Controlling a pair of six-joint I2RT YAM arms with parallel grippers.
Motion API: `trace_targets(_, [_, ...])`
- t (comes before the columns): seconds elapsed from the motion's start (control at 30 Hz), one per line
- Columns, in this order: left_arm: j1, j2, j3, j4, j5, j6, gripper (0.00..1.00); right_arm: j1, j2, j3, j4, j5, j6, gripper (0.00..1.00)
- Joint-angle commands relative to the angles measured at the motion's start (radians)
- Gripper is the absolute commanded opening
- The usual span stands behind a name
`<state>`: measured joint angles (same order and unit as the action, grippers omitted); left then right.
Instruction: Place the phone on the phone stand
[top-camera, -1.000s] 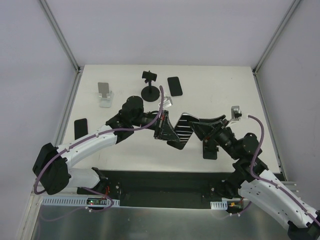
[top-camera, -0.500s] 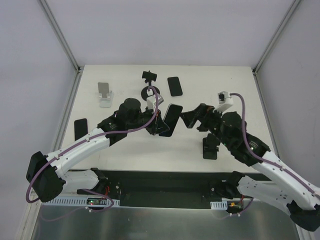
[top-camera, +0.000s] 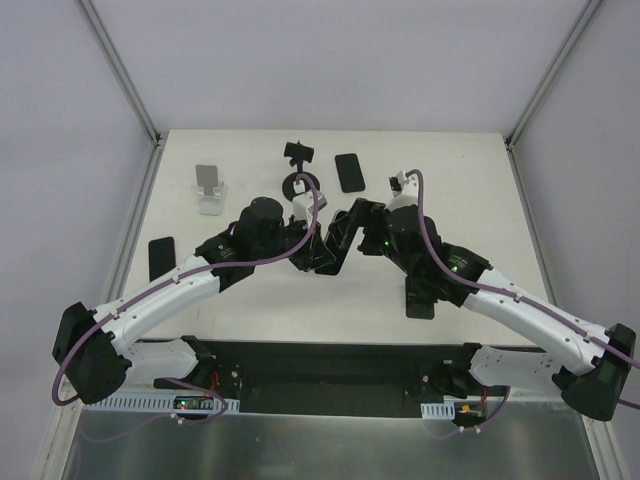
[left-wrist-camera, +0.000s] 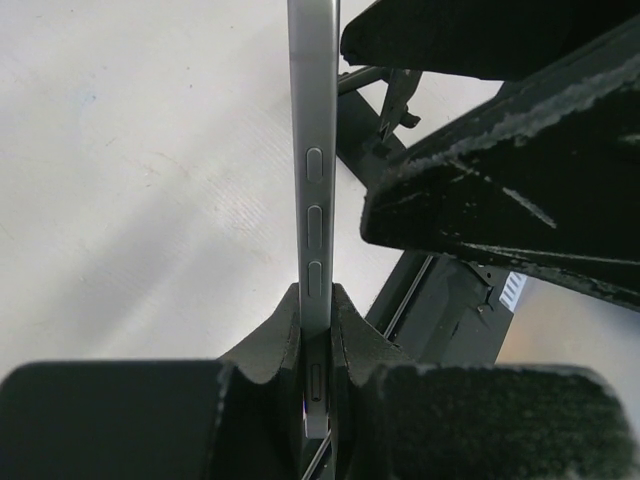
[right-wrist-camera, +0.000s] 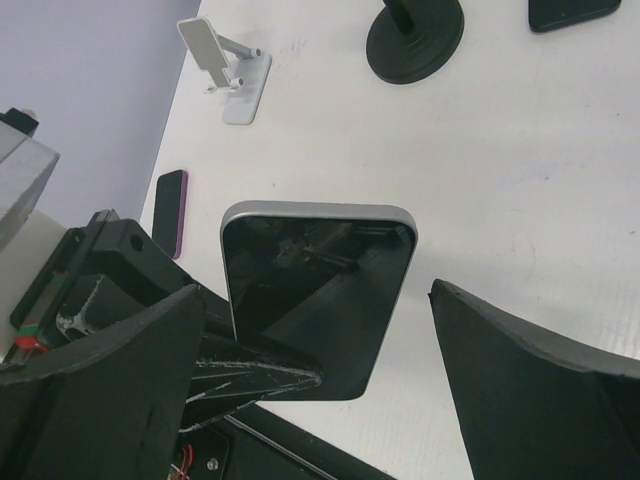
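Observation:
The phone (left-wrist-camera: 315, 150) is a dark slab with a silver rim, held on edge above the table by my left gripper (left-wrist-camera: 315, 300), which is shut on its lower end. In the top view the phone (top-camera: 333, 252) hangs mid-table in the left gripper (top-camera: 318, 258). My right gripper (right-wrist-camera: 318, 290) is open, one finger on each side of the phone (right-wrist-camera: 315, 300), touching neither face. In the top view the right gripper (top-camera: 352, 222) faces the left one. The phone stand (top-camera: 298, 170), black with a round base and a clamp on a pole, stands behind them; its base (right-wrist-camera: 415, 30) also shows in the right wrist view.
A small silver-white stand (top-camera: 210, 188) sits at the back left. A second phone (top-camera: 161, 255) lies at the left edge and a third (top-camera: 349, 172) at the back, right of the phone stand. A black folding stand (top-camera: 420, 292) sits under my right forearm.
My right gripper has opened wide and swung left to straddle the phone. My left gripper lowered the phone slightly toward the back, then held still.

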<state>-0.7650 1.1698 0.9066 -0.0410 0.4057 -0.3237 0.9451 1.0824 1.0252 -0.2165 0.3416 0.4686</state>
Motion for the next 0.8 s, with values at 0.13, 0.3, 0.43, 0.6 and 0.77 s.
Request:
trace_targets(0.13, [-0.007,-0.007,0.054,0.047,-0.007,0.018,0.0,0.004,0.024,0.027,0.06,0.069,0.079,0.99])
trace_targets(0.3, [-0.008,-0.009,0.055,0.046,-0.013,0.023,0.0,0.004,0.036,0.045,0.066,0.088,0.07,0.95])
trace_targets(0.43, [-0.008,-0.007,0.054,0.046,-0.019,0.026,0.0,0.004,0.047,0.038,0.068,0.1,0.087,0.93])
trace_targets(0.6, [-0.01,0.001,0.057,0.046,-0.018,0.026,0.0,0.004,0.06,0.035,0.077,0.093,0.085,0.92])
trace_targets(0.77, [-0.011,-0.001,0.057,0.046,-0.013,0.028,0.0,0.001,0.077,0.038,0.095,0.083,0.084,0.91])
